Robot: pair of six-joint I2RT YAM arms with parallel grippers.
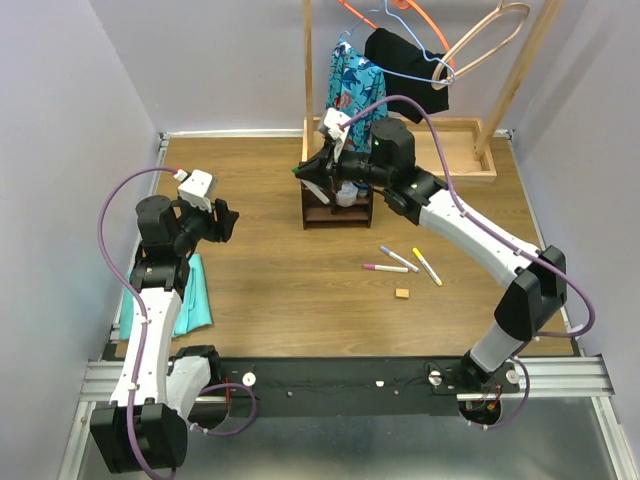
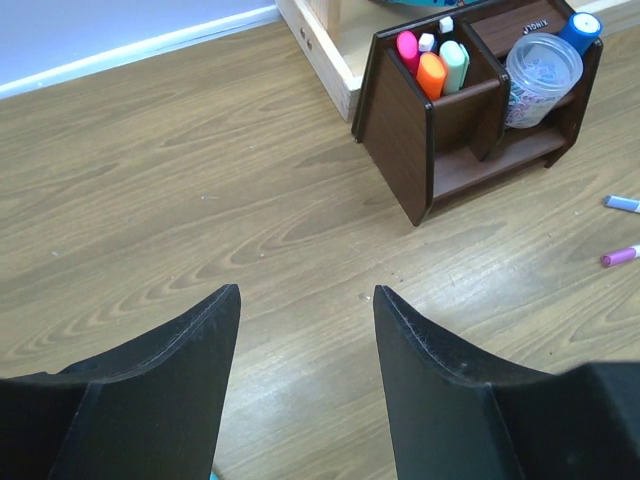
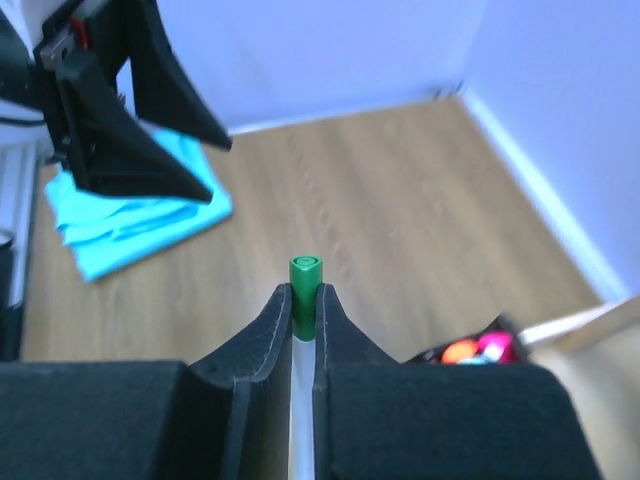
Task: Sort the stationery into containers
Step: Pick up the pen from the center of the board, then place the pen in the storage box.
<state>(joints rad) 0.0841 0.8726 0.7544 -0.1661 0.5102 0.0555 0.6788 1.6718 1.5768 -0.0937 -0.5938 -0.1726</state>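
My right gripper (image 3: 305,292) is shut on a thin white marker with a green cap (image 3: 305,282) and holds it over the dark brown organizer (image 1: 337,208), which also shows in the left wrist view (image 2: 405,150). The organizer holds pink, orange and pale-green highlighters (image 2: 432,62), a clear round tub (image 2: 540,72) and a blue-capped marker (image 2: 578,28). Three markers (image 1: 398,259) and a tan eraser (image 1: 402,293) lie on the table right of the middle. My left gripper (image 2: 305,300) is open and empty, above bare table at the left (image 1: 222,220).
A teal folded cloth (image 1: 195,295) lies at the left edge, under my left arm. The clothes rack with its light wooden tray (image 1: 460,150), hangers and garments stands at the back, just behind the organizer.
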